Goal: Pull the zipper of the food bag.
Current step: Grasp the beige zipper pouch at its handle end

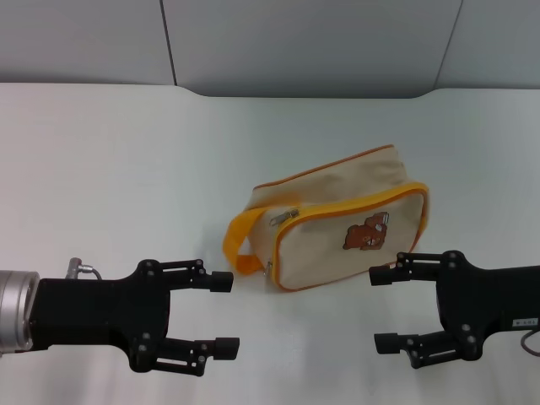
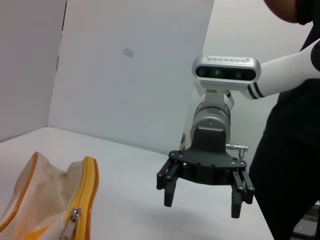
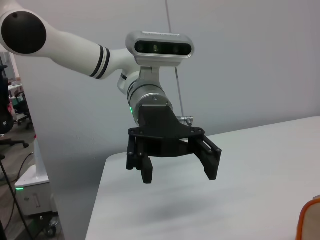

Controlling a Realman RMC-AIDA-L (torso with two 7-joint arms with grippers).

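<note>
The food bag [image 1: 337, 224], beige canvas with yellow-orange piping, an orange strap handle [image 1: 236, 240] and a brown bear picture, lies on the white table [image 1: 110, 169] in the middle. The zipper's small silver pull tab [image 1: 270, 267] hangs at the bag's near-left corner, and it also shows in the left wrist view [image 2: 74, 215]. My left gripper [image 1: 225, 313] is open and empty, just in front and left of the bag. My right gripper [image 1: 382, 310] is open and empty, in front of the bag's right end. Neither touches the bag.
The left wrist view shows the bag's end [image 2: 45, 200] and my right gripper [image 2: 202, 205] across the table. The right wrist view shows my left gripper [image 3: 179, 174] and a corner of the bag [image 3: 311, 220]. Grey wall panels [image 1: 295, 42] stand behind the table.
</note>
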